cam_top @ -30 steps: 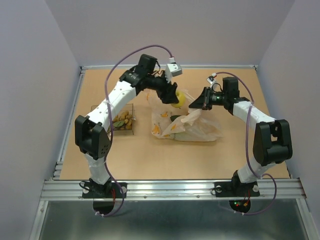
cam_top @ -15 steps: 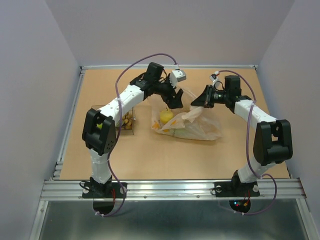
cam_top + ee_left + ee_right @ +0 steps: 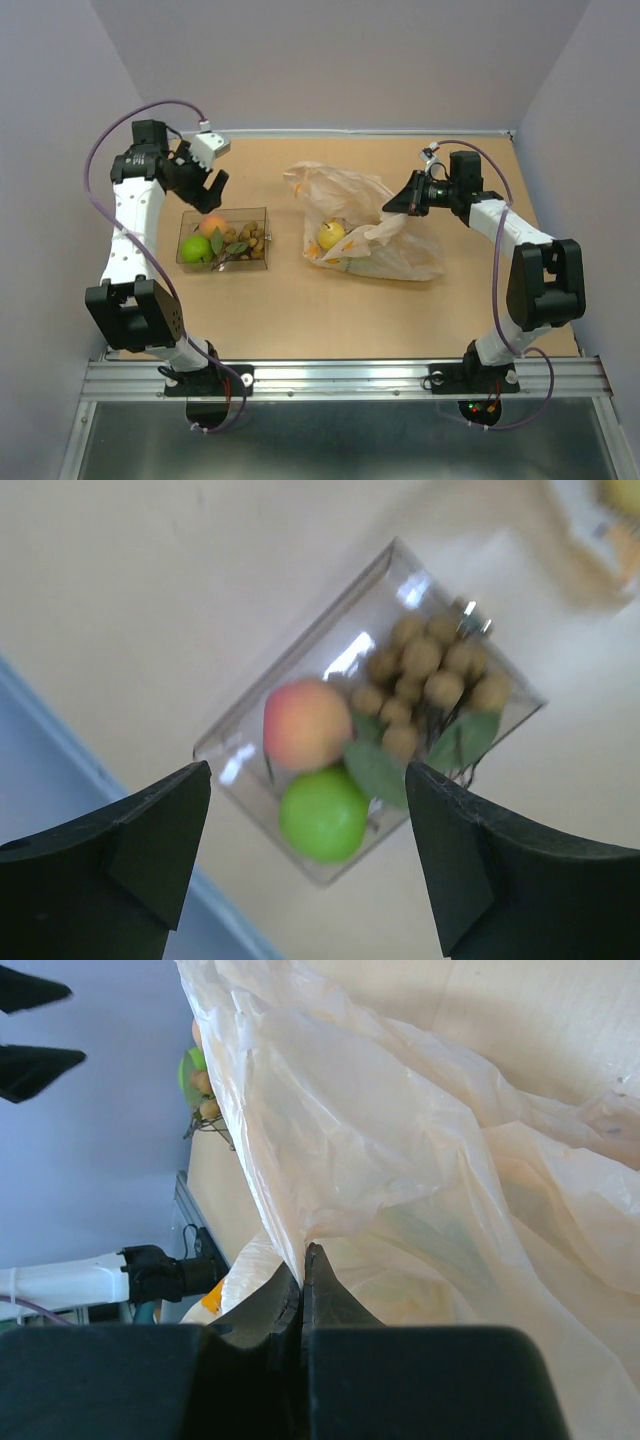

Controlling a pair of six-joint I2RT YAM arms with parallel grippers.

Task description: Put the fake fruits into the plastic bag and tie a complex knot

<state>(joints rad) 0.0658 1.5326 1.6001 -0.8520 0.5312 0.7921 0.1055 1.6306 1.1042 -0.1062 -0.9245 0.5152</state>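
Left gripper point(image 3: 306, 780), wide open and empty, hangs over the peach, green and tan fake fruits point(image 3: 425, 670) lying in the clear rigid rectangular tray point(image 3: 232, 748) below and between its fingers; the grasp is probably best centred on one fruit, while the right gripper point(image 3: 303, 1260), closed, pinches a fold of the thin translucent banana-printed plastic bag point(image 3: 400, 1160).

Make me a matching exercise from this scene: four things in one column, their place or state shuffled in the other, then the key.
Column one
1. yellow fruit
2. green fruit
3. left pincer
4. right pincer

Column two
A. shut on an edge of the plastic bag
B. lying in the bag's open mouth
C. lying in the clear tray
D. open, holding nothing

Pairs: 1-B, 2-C, 3-D, 4-A
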